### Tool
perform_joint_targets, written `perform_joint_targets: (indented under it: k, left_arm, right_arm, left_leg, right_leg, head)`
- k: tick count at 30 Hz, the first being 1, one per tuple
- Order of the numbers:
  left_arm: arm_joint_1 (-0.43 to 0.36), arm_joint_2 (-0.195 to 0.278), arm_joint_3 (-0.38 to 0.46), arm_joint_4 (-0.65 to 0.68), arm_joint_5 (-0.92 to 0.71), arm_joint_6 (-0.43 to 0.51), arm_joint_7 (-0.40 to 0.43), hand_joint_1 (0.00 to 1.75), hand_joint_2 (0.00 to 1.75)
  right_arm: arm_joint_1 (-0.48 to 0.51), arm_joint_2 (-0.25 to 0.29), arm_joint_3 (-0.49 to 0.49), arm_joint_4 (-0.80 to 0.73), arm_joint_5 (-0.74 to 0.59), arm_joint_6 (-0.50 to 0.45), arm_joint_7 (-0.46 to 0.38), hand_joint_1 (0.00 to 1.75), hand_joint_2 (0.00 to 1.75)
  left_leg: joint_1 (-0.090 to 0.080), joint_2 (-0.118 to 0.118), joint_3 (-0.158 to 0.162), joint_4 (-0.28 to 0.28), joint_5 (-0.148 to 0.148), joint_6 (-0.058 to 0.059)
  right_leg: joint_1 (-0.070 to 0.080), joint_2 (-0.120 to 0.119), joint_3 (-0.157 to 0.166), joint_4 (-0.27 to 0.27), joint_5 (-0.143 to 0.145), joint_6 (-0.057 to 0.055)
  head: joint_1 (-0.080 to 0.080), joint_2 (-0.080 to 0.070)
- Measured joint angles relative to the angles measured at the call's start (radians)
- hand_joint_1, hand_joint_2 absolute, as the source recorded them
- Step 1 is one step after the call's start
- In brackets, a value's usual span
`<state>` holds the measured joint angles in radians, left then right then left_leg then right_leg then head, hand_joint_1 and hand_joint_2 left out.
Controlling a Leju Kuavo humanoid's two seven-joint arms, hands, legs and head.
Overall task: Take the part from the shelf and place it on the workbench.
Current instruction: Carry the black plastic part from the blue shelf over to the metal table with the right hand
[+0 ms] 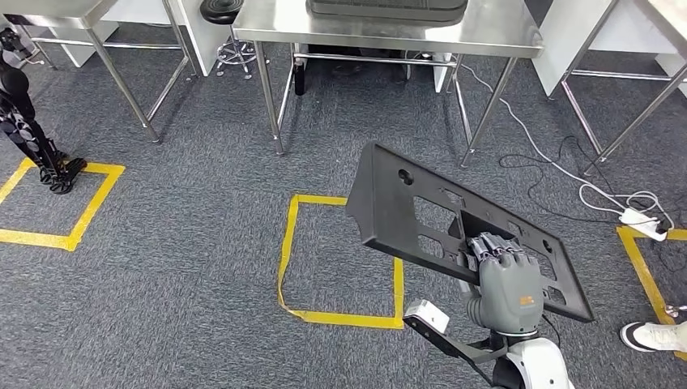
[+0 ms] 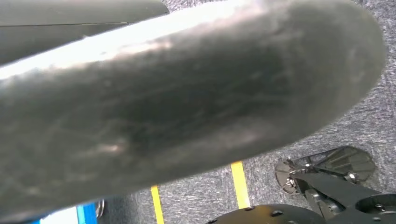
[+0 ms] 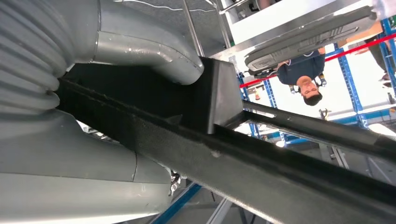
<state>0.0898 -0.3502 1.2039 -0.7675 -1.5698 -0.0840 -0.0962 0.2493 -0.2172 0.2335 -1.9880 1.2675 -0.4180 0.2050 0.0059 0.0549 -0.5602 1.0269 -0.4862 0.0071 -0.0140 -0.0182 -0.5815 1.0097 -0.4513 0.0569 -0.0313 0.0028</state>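
The part (image 1: 405,207) is a flat dark grey plastic panel with several cutouts. My right hand (image 1: 504,275) grips its near edge and holds it tilted above the carpet, low right in the head view. In the right wrist view the thick grey thumb (image 3: 154,56) presses on the panel's rim (image 3: 261,172). The steel workbench (image 1: 502,32) stands ahead at the far end of the floor, with another dark part (image 1: 387,8) lying on it. In the left wrist view a blurred grey rounded shape (image 2: 187,102) sits close to the lens, and I cannot tell how my left hand lies.
A yellow tape square (image 1: 285,251) marks the carpet between me and the bench. Cables and a white power strip (image 1: 644,219) lie at the right, near a person's shoe (image 1: 654,335). A black stand (image 1: 32,138) is at the left. A stool (image 1: 231,32) stands beside the bench.
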Motion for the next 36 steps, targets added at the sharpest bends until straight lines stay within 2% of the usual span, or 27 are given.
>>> perform_joint_targets:
  k: [2, 4, 6, 7, 8, 9, 10, 12, 14, 18, 23, 27, 31, 36]
  left_arm:
    - [-0.001, 0.0, 0.0, 0.0, 0.0, 0.0, 0.0, 0.0, 0.0]
    - [0.0, 0.001, 0.0, 0.0, 0.0, 0.0, 0.0, 0.0, 0.0]
    - [0.001, 0.001, 0.0, 0.0, 0.0, 0.0, 0.0, 0.0, 0.0]
    - [0.002, 0.001, 0.0, 0.0, 0.0, 0.0, 0.0, 0.0, 0.0]
    - [0.003, 0.001, 0.0, 0.0, 0.0, 0.0, 0.0, 0.0, 0.0]
    - [0.003, 0.001, 0.0, 0.0, 0.0, 0.0, 0.0, 0.0, 0.0]
    - [0.004, 0.001, 0.0, 0.0, 0.0, 0.0, 0.001, 0.0, 0.0]
    - [0.004, 0.001, 0.0, 0.0, 0.0, 0.0, 0.003, 0.0, 0.0]
    - [0.003, 0.001, 0.0, 0.001, 0.0, 0.0, 0.007, 0.0, 0.0]
    - [0.003, 0.0, 0.0, 0.001, 0.0, 0.0, 0.012, 0.0, 0.0]
    - [0.004, 0.0, 0.0, 0.001, 0.0, -0.001, 0.014, 0.0, 0.0]
    - [0.004, 0.0, -0.001, 0.001, 0.0, -0.001, 0.02, 0.0, 0.0]
    - [0.004, 0.0, -0.001, 0.001, 0.0, 0.0, 0.024, 0.0, 0.0]
    - [0.004, 0.0, -0.002, 0.001, 0.0, 0.0, 0.024, 0.0, 0.0]
  right_arm:
    - [0.0, 0.001, 0.0, 0.001, 0.001, -0.001, -0.002, 1.75, 1.75]
    - [-0.001, 0.003, 0.0, 0.002, 0.001, -0.001, -0.003, 1.75, 1.75]
    - [-0.003, 0.005, 0.0, 0.004, 0.001, -0.001, -0.003, 1.75, 1.75]
    - [-0.003, 0.007, 0.0, 0.006, 0.001, -0.001, -0.003, 1.75, 1.75]
    - [-0.003, 0.008, 0.0, 0.008, 0.001, -0.001, -0.004, 1.75, 1.75]
    - [-0.003, 0.008, 0.0, 0.01, 0.001, -0.001, -0.004, 1.75, 1.75]
    - [-0.003, 0.009, 0.0, 0.011, 0.0, -0.001, -0.004, 1.75, 1.75]
    - [-0.003, 0.01, 0.0, 0.013, 0.0, -0.001, -0.004, 1.75, 1.75]
    - [-0.003, 0.011, 0.0, 0.013, -0.002, -0.001, -0.005, 1.75, 1.75]
    - [-0.002, 0.011, 0.0, 0.014, -0.005, -0.001, -0.006, 1.75, 1.75]
    - [-0.002, 0.011, 0.0, 0.015, -0.005, -0.001, -0.007, 1.75, 1.75]
    - [-0.002, 0.012, 0.001, 0.02, -0.007, -0.001, -0.008, 1.75, 1.75]
    - [-0.003, 0.013, 0.002, 0.025, -0.01, 0.0, -0.009, 1.75, 1.75]
    - [-0.003, 0.013, 0.003, 0.027, -0.011, 0.0, -0.009, 1.75, 1.75]
  left_leg:
    - [0.003, -0.002, 0.004, 0.0, -0.002, -0.012]
    - [0.006, -0.024, -0.013, 0.045, -0.034, -0.02]
    - [0.008, -0.048, -0.073, 0.17, -0.098, -0.023]
    - [0.008, -0.052, -0.106, 0.235, -0.123, -0.024]
    - [0.008, -0.055, -0.129, 0.275, -0.131, -0.025]
    - [0.009, -0.055, -0.132, 0.275, -0.116, -0.026]
    - [0.011, -0.055, -0.118, 0.239, -0.085, -0.026]
    - [0.015, -0.06, -0.058, 0.107, -0.016, -0.028]
    - [0.017, -0.068, -0.022, 0.026, 0.01, -0.026]
    - [0.011, -0.072, -0.023, 0.015, 0.011, -0.019]
    - [0.005, -0.073, -0.024, 0.016, 0.01, -0.009]
    - [0.004, -0.073, -0.026, 0.017, 0.011, -0.007]
    - [0.004, -0.073, -0.025, 0.017, 0.011, -0.006]
    - [0.007, -0.073, -0.024, 0.016, 0.012, -0.006]
  right_leg:
    - [-0.004, 0.006, 0.003, -0.005, 0.004, -0.013]
    - [-0.014, 0.011, 0.009, -0.01, 0.006, -0.026]
    - [-0.015, 0.014, 0.012, -0.011, 0.005, -0.037]
    - [-0.013, 0.017, 0.013, -0.011, 0.004, -0.039]
    - [-0.012, 0.021, 0.014, -0.01, 0.003, -0.04]
    - [-0.012, 0.026, 0.015, -0.01, 0.003, -0.041]
    - [-0.013, 0.031, 0.018, -0.009, 0.001, -0.04]
    - [-0.012, 0.04, 0.022, -0.003, -0.004, -0.032]
    - [-0.008, 0.045, 0.019, 0.005, -0.011, -0.025]
    - [-0.005, 0.047, 0.013, 0.002, -0.011, -0.034]
    - [-0.006, 0.046, 0.017, -0.009, -0.006, -0.025]
    - [-0.007, 0.046, 0.019, -0.01, -0.002, -0.017]
    - [-0.006, 0.046, 0.019, -0.011, -0.004, -0.003]
    - [-0.003, 0.046, 0.019, -0.01, -0.004, -0.003]
  head:
    - [0.0, 0.0]
    - [-0.003, 0.0]
    - [-0.004, 0.0]
    - [-0.004, 0.0]
    - [-0.004, 0.0]
    - [-0.004, 0.0]
    - [-0.004, 0.0]
    - [-0.005, 0.0]
    - [-0.003, 0.0]
    - [0.001, 0.0]
    - [0.001, 0.0]
    - [0.001, 0.0]
    - [0.0, 0.0]
    - [0.0, 0.0]
